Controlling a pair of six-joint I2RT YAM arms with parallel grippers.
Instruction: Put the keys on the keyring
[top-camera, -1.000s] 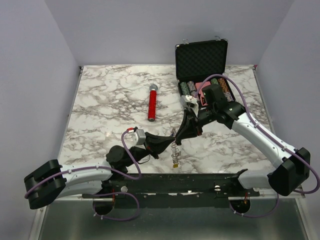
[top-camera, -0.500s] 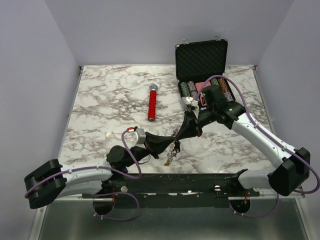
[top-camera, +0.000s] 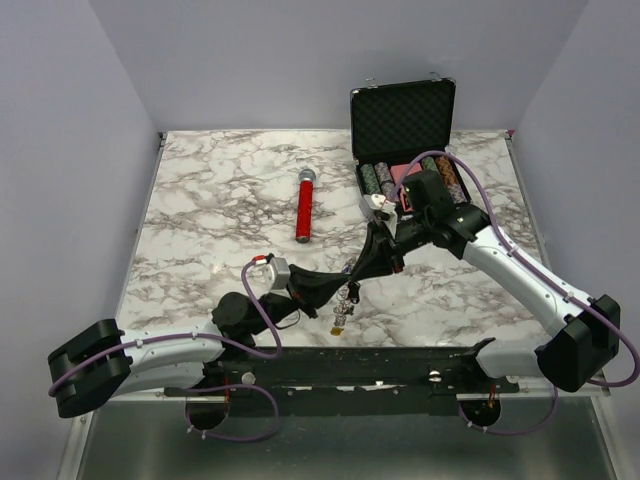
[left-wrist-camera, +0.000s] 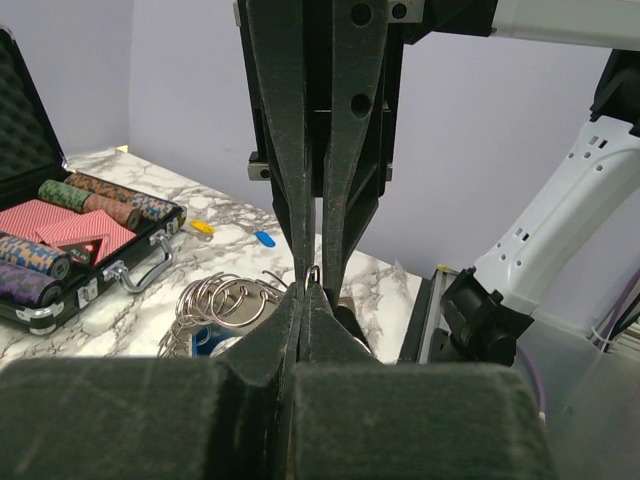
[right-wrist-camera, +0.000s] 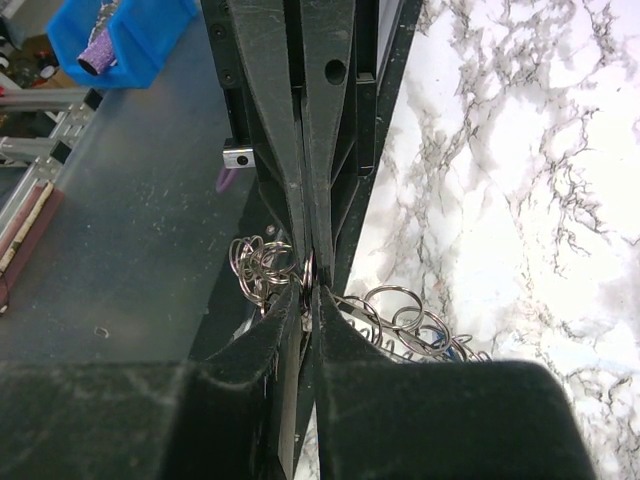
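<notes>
Where both arms meet tip-to-tip over the table's front-centre, L gripper is fully closed, pinching a small ring of the keyring. R gripper is closed to a hairline gap, nipping the same ring from the opp. side. Remaining loops + yellow tag dangle below the tips. Blue key peeks among the loops. Mic & chip case lie well apart, further back.

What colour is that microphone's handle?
Red, on the microphone; clearest from the top external view.
</notes>
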